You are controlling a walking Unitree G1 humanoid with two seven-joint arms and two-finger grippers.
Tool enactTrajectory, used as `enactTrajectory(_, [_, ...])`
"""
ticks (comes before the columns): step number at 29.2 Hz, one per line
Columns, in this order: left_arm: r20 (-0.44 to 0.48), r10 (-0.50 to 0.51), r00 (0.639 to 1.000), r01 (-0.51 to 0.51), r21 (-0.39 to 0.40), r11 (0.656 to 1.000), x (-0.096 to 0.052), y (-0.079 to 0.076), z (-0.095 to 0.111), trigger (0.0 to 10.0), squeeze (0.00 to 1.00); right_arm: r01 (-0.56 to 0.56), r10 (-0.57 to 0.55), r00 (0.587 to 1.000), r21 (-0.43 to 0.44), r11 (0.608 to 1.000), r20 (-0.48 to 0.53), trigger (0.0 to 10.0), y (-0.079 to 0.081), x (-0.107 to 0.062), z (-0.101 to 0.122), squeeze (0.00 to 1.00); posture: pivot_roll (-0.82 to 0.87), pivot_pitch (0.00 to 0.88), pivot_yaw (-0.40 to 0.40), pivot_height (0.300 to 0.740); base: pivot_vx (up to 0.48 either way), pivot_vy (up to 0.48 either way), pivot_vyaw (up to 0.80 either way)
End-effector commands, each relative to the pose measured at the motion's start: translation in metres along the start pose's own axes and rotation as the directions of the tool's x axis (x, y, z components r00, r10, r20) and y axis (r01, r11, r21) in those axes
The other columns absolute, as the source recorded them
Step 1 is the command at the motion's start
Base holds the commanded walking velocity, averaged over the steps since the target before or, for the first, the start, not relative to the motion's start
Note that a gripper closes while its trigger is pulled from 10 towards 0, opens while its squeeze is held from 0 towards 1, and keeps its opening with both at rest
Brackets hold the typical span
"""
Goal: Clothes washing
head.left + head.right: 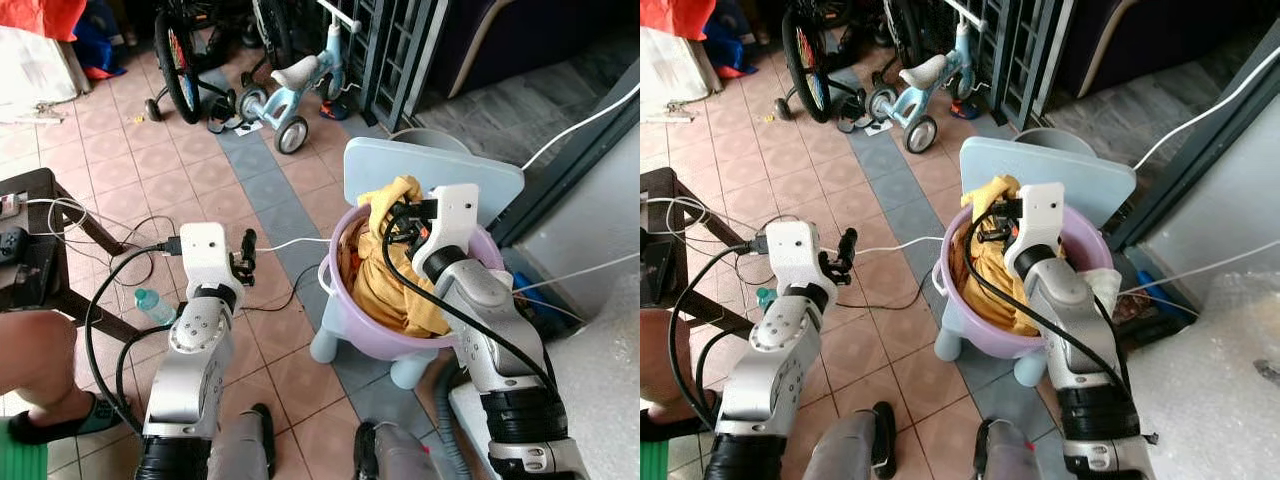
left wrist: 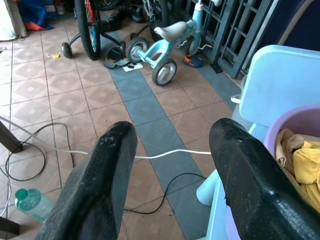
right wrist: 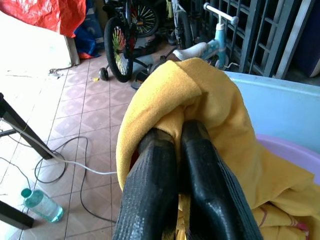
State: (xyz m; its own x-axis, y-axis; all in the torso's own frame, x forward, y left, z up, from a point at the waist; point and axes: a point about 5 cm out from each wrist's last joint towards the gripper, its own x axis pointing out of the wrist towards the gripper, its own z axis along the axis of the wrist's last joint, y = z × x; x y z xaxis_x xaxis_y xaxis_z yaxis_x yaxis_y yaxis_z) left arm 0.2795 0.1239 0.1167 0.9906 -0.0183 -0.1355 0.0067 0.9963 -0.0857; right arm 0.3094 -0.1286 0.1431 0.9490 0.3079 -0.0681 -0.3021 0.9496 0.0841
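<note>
**Right gripper clamped on yellow garment above basin**

The left gripper (image 1: 246, 256) hangs over the tiled floor (image 1: 120, 150) to the left of the basin. Its two black fingers (image 2: 100, 175) stand wide apart and hold nothing. Below it, a white cable (image 2: 165, 155) and a black cable (image 2: 170, 192) lie on the tiles. A green-capped water bottle (image 1: 155, 305) lies just beside a dark table leg (image 1: 95, 235).

The right gripper (image 3: 172, 137) is above the lavender basin (image 1: 385, 340). Its fingers are pressed together, pinching a fold of the yellow garment (image 3: 200, 95). The pinched part is raised above the rim; the remainder of the cloth lies inside the basin.

The basin rests on a small pale-blue chair (image 1: 430, 170), against its backrest.

Farther off, a light-blue tricycle (image 1: 295, 90) and a bicycle wheel (image 1: 178, 60) stand near a dark metal grille (image 1: 395, 50)
</note>
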Motion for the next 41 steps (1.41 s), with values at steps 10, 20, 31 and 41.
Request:
enactTrajectory(10, [0.013, -0.019, 1.000, 0.020, -0.027, 0.999, -0.009, -0.012, 0.001, 10.0, 0.00, -0.044, 0.039, 0.996, -0.051, 0.998, -0.084, 10.0, 0.016, -0.003, -0.019, 1.00, 0.01, 0.188, -0.055, 0.740, 0.000, 0.000, 0.00])
enactTrajectory(20, [0.014, -0.059, 0.998, 0.059, 0.048, 0.997, -0.016, -0.014, 0.002, 10.0, 0.00, 0.057, -0.095, 0.967, -0.159, 0.986, -0.238, 10.0, 0.002, 0.005, -0.049, 1.00, 0.04, 0.207, -0.024, 0.740, 0.000, 0.000, 0.00])
enactTrajectory(31, [-0.032, -0.066, 0.997, 0.069, 0.093, 0.993, -0.043, -0.007, -0.004, 10.0, 0.00, 0.311, -0.395, 0.892, -0.335, 0.889, -0.220, 10.0, -0.050, -0.003, -0.061, 1.00, 0.09, 0.270, -0.008, 0.740, 0.000, 0.000, 0.00])
enactTrajectory(41, [-0.070, -0.075, 0.995, 0.082, 0.117, 0.990, -0.068, -0.002, 0.000, 10.0, 0.00, 0.305, -0.392, 0.875, -0.306, 0.902, -0.285, 10.0, -0.053, 0.017, -0.067, 1.00, 0.15, 0.354, 0.021, 0.740, 0.000, 0.000, 0.00])
